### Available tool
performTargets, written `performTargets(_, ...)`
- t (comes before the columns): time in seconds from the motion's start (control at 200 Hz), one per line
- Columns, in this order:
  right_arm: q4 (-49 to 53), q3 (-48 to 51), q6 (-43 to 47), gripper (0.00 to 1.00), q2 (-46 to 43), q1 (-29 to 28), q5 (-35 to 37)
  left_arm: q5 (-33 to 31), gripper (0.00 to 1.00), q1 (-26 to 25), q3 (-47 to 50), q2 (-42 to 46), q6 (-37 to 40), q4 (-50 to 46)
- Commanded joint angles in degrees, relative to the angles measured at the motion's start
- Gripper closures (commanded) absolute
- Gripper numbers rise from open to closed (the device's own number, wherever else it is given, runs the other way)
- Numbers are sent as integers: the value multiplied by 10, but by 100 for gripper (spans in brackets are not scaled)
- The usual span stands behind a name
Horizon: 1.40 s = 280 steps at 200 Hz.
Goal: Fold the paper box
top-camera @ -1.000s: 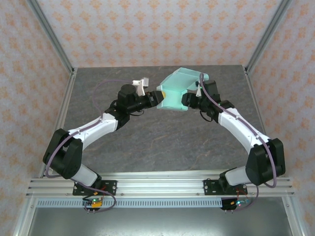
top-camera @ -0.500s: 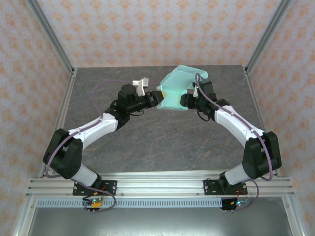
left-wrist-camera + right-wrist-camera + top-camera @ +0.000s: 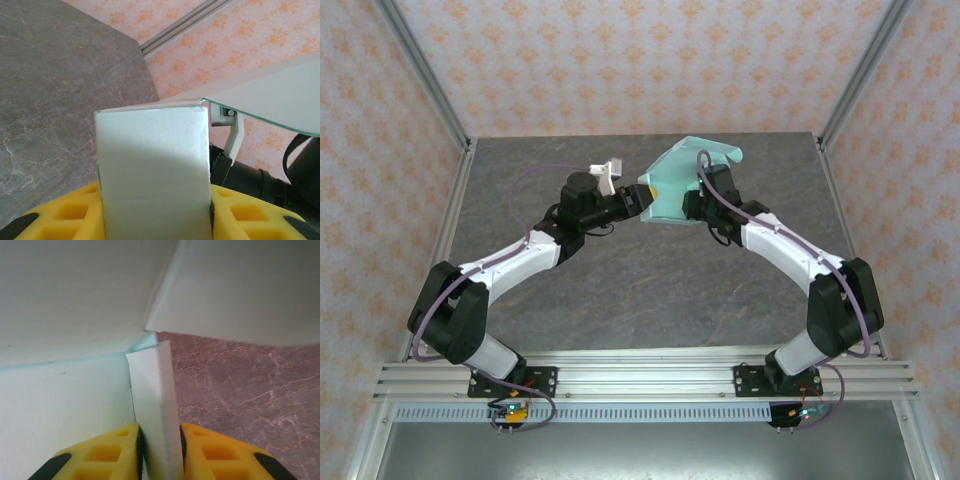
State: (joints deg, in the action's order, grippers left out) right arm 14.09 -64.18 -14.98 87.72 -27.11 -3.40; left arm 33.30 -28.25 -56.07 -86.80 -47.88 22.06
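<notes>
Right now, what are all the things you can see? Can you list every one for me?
paper box: one, pale mint green, held between the two arms over the far part of the table
table: one, grey-brown marbled top, under everything
walls: three, pale with orange patterns, around the back and sides
frame posts: two, grey metal, slanting at the back corners
rail: one, silver metal, along the near edge
left arm: one, white and black, reaching to the box's left side; its yellow jaws shut on a card panel
right arm: one, white and black, reaching to the box's right side; its yellow jaws pinching a flap
</notes>
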Motion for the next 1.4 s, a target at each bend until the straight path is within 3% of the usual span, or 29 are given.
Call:
performTargets(0.0, 16, 0, -13, 75, 19, 2, 157, 19, 67, -12, -9, 27, -25, 52)
performTargets(0.14, 10, 11, -24, 69, 1, 0, 159, -6, 67, -12, -4, 27, -40, 41)
performTargets(0.3, -8, 28, -68, 46, -72, 3, 84, -32, 67, -11, -2, 15, -56, 33)
performTargets(0.43, -26, 57, -190, 31, -146, 19, 18, -84, 67, -6, -1, 4, -93, 14)
performTargets(0.546, -56, 117, -361, 24, -196, 34, 2, -110, 67, 5, 17, -18, -186, 57)
performTargets(0.726, -301, 253, -624, 18, -223, 39, -62, -90, 66, 8, 23, -56, -318, 137)
performTargets(0.906, -486, 265, -733, 11, -147, 41, -108, -80, 66, 6, 22, -48, -330, 137)
performTargets(0.936, -502, 264, -747, 0, -135, 40, -108, -80, 66, 5, 23, -46, -330, 137)
performTargets(1.126, -561, 235, -782, 0, -70, 58, -122, -78, 65, 6, 51, -37, -344, 161)
performTargets(1.396, -565, 210, -808, 13, -22, 68, -137, -64, 65, 6, 46, -31, -347, 169)
